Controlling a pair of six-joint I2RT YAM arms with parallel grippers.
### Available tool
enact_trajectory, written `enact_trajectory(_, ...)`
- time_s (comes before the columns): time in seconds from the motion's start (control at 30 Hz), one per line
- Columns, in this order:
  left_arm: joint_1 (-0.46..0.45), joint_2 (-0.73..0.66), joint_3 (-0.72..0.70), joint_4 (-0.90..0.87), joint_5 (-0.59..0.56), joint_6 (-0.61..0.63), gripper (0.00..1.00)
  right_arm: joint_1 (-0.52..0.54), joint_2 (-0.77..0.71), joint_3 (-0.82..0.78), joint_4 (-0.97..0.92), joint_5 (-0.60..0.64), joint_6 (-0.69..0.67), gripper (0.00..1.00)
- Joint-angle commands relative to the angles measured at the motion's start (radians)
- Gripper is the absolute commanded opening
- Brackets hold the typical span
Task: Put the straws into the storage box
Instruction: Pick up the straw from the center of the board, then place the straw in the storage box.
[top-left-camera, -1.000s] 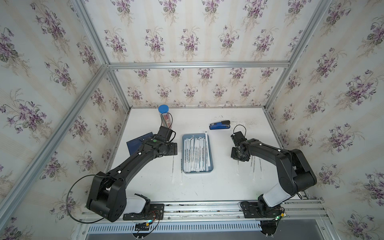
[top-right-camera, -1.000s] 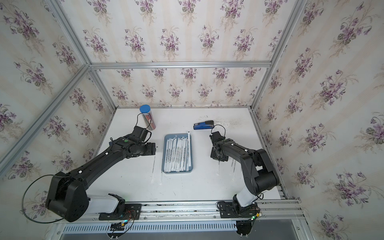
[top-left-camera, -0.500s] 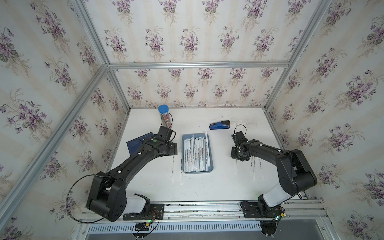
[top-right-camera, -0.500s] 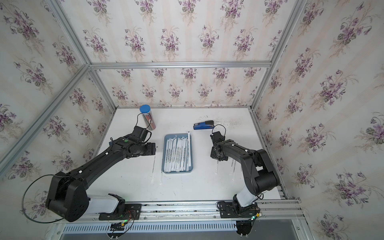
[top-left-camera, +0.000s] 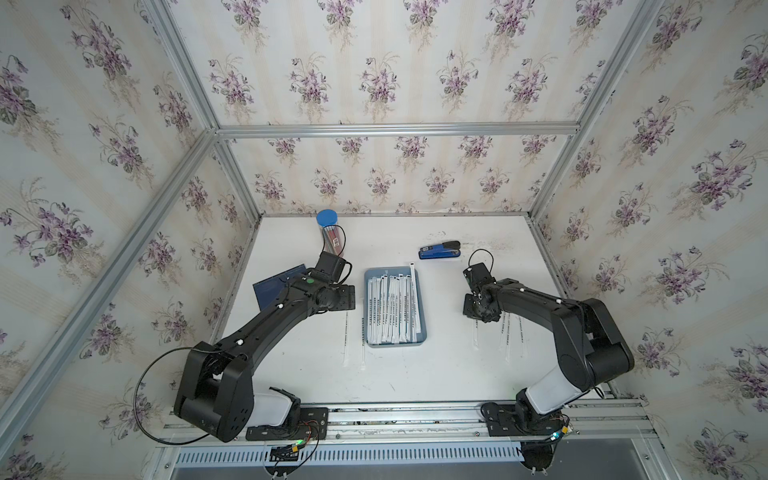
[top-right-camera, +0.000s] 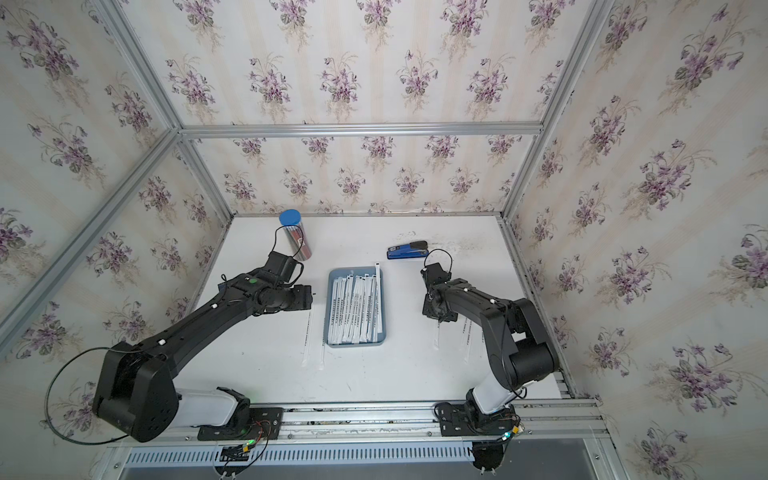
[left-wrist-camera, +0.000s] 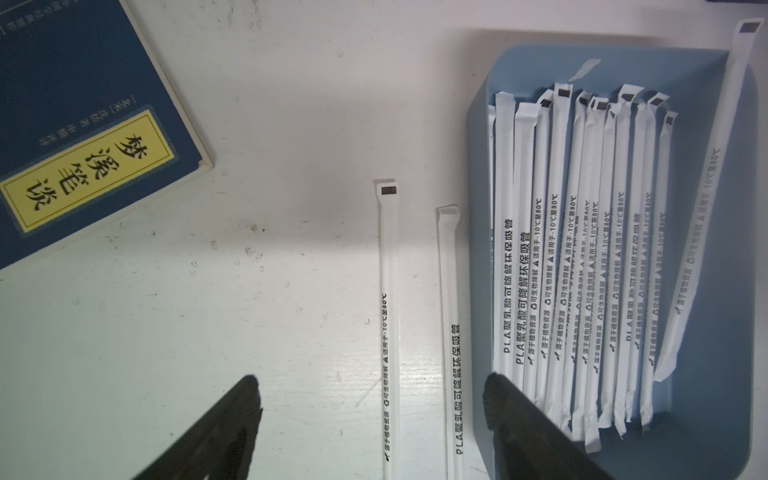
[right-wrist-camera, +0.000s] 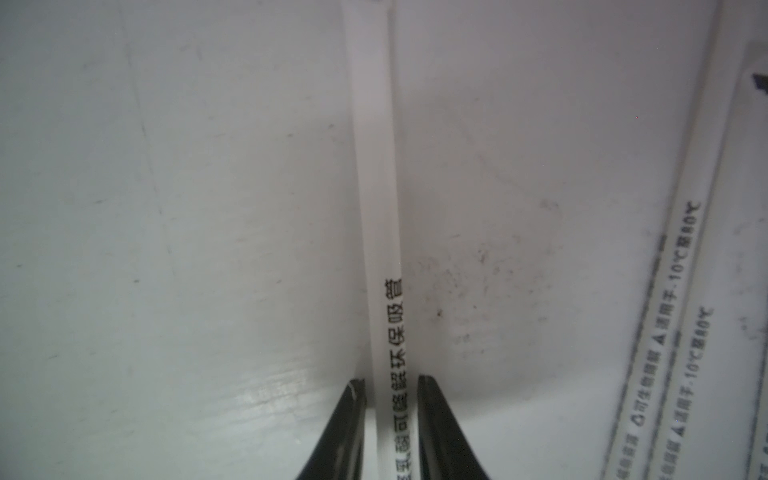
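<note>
Left gripper (left-wrist-camera: 372, 380) wide apart over two straws (left-wrist-camera: 389, 291); right gripper (right-wrist-camera: 390, 380) straddles one, clamp unclear

Centre: grey-blue plastic storage box (top-left-camera: 395, 344) on white table (top-left-camera: 415, 374), most white paper-wrapped straws (top-left-camera: 390, 307) in it.
Left of box: two straws (top-left-camera: 345, 340) on table, navy notebook (top-left-camera: 272, 289) farther left.
Right of box: four straws (top-left-camera: 503, 336) on table.
Behind box: blue stapler (top-left-camera: 440, 250) to right, clear blue-capped tube (top-left-camera: 332, 239) to left.
</note>
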Motion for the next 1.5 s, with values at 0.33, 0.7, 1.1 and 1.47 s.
enact_trajectory(0.33, 0.0, 0.001, 0.013, 0.004, -0.003, 0.0, 0.85, 0.047, -0.054, 0.064, -0.092, -0.011, 0.016, 0.15)
enact_trajectory(0.7, 0.008, -0.025, -0.008, -0.005, -0.035, 0.014, 0.85, 0.298, -0.003, 0.403, -0.282, 0.021, 0.151, 0.15)
enact_trajectory(1.1, 0.143, -0.107, -0.061, -0.019, 0.037, 0.03, 0.85, 0.563, 0.412, 0.827, -0.219, -0.019, 0.3, 0.13)
enact_trajectory(1.47, 0.181, -0.115, -0.077, -0.003, 0.082, 0.041, 0.85, 0.613, 0.574, 0.903, -0.211, -0.067, 0.323, 0.14)
